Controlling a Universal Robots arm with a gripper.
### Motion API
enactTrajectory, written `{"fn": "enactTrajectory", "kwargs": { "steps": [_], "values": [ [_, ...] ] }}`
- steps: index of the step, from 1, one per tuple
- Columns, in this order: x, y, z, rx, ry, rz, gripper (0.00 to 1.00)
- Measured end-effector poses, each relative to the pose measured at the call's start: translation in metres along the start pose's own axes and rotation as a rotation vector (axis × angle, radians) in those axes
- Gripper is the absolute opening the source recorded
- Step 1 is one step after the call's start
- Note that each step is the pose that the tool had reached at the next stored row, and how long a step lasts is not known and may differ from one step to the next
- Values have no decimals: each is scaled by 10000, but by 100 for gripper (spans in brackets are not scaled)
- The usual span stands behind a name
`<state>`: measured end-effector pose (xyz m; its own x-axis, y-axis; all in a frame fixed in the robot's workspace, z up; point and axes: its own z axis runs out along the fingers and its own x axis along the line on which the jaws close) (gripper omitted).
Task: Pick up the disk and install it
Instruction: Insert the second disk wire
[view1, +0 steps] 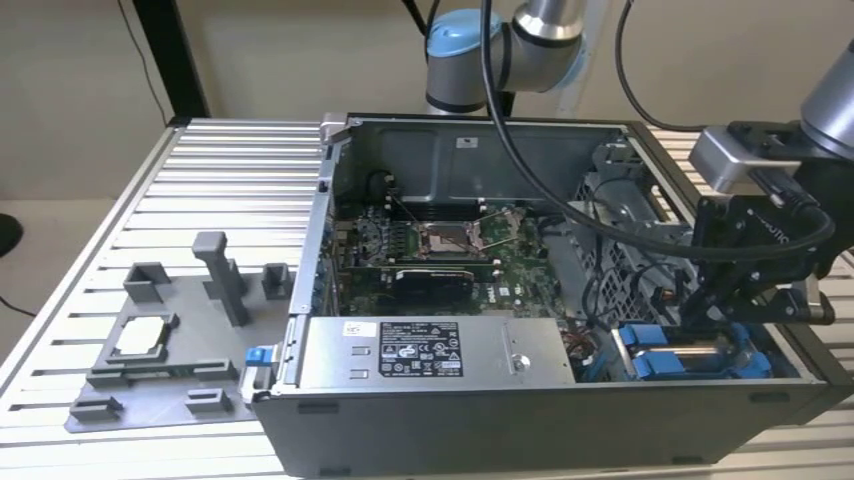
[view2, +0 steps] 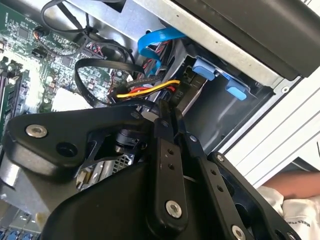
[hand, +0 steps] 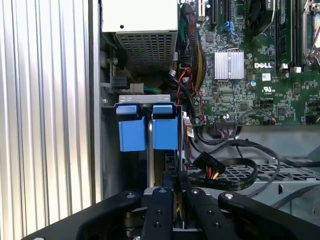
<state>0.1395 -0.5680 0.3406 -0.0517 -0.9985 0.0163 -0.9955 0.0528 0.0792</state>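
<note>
Your pincer (view1: 705, 325) sits in the case's (view1: 534, 420) drive-bay corner, its fingers (hand: 172, 192) close together, seemingly clamped on the disk's (hand: 150, 150) near edge, the disk running lengthwise straight ahead toward its blue tabs (hand: 147, 131).

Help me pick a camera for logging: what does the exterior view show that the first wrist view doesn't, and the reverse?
Exterior view: grey fixture tray beside the case, a small square chip on it. First wrist view: finned silver heatsink, a yellow-and-red wired plug. Both: the blue-railed disk in the case's corner bay, the gripper at it, the power supply.
</note>
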Motion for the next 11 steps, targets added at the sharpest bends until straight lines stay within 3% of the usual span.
{"fn": "enactTrajectory", "kwargs": {
  "steps": [11],
  "values": [
    [1,-3,27,0,4,0,0]
  ]
}}
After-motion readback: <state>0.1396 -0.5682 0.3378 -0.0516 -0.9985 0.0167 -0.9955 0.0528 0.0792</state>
